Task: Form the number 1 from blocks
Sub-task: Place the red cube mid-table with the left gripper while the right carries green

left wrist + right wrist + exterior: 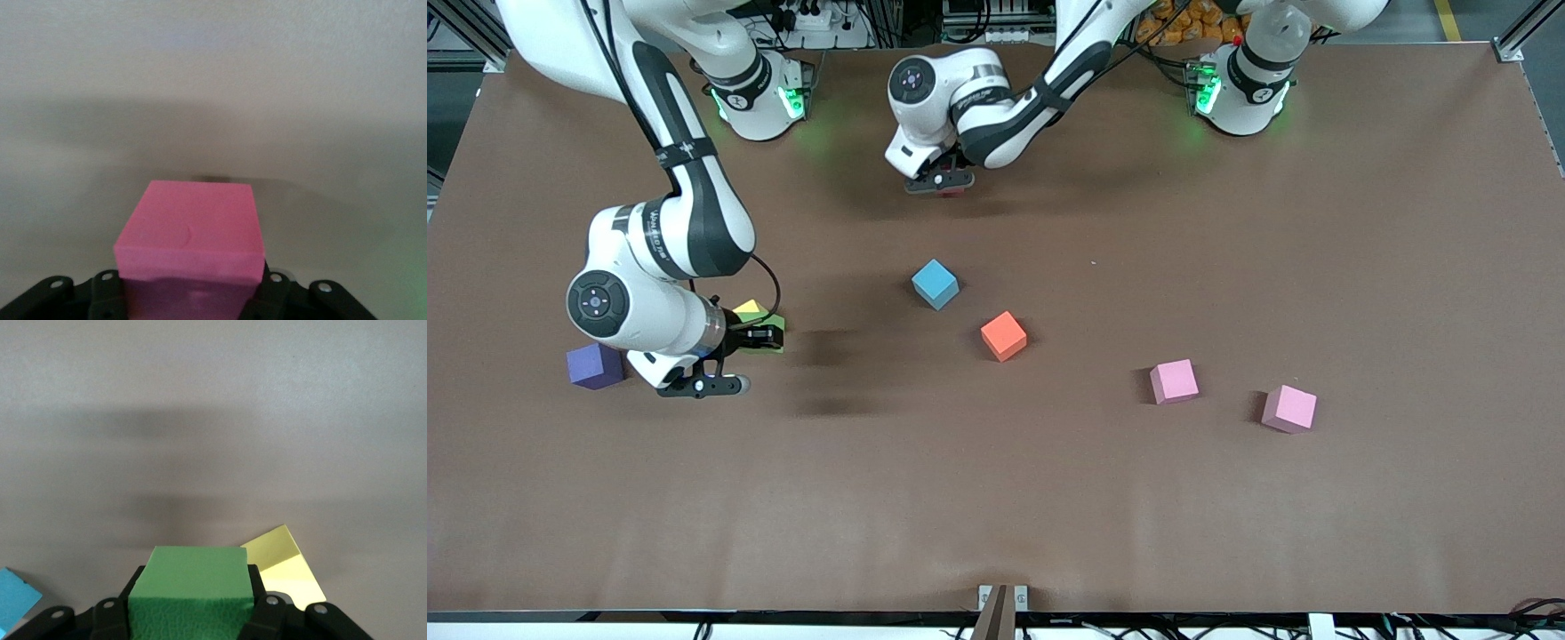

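Observation:
My left gripper [943, 184] is shut on the red block [955, 190], low over the table near the robots' edge; in the left wrist view the block [190, 230] looks pinkish red between the jaws of the gripper [190, 293]. Toward the right arm's end of the table, my right gripper [763, 337] is shut on the green block [774, 325], which fills the jaws of the gripper [193, 610] in the right wrist view [193, 577]. Beside it lies the yellow block [750, 310] [283, 563]. The blue block [935, 284] [17, 597] and the orange block [1004, 336] lie mid-table.
A purple cube [595, 365] sits beside the right arm's wrist, nearer the front camera than the yellow block. Two pink cubes [1174, 381] [1289, 409] lie toward the left arm's end. The brown table [996, 498] stretches bare nearer the camera.

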### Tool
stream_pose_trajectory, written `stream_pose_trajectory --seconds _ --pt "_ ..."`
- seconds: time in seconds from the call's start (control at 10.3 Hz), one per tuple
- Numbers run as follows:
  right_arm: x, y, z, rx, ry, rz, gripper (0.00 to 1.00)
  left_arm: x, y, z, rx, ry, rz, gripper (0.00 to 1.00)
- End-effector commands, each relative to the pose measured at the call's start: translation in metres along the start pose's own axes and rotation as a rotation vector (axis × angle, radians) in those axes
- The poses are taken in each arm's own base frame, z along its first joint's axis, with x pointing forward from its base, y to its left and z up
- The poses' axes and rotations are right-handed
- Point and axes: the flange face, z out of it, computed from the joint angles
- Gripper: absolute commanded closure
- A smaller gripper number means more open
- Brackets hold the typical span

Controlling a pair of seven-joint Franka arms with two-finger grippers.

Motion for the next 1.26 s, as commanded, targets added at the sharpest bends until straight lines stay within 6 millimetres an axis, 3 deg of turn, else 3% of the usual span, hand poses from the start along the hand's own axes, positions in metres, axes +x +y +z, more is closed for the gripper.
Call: stream_pose_trajectory --seconds 0.0,0.39,0.97,1.06,1.16 --pt "-0.026 0.003 -0.030 0.027 -0.021 0.029 0.38 -0.003 0.015 0.008 -0.005 -0.007 -0.022 1.00" --pt "-0.057 0.004 -0.063 0.036 -0.076 0.066 0.38 -0.021 0.018 0.016 0.008 0.004 0.127 1.00" --pt "-0.056 0.014 -0.066 0.045 -0.075 0.093 0.38 -0.038 0.017 0.027 0.031 0.002 0.201 0.98" --pt "-0.055 0.015 -0.066 0.047 -0.074 0.095 0.38 -0.038 0.016 0.030 0.038 0.001 0.198 0.01" --pt "-0.055 0.015 -0.066 0.047 -0.074 0.095 0.38 -0.045 0.017 0.035 0.047 0.003 0.206 0.00"
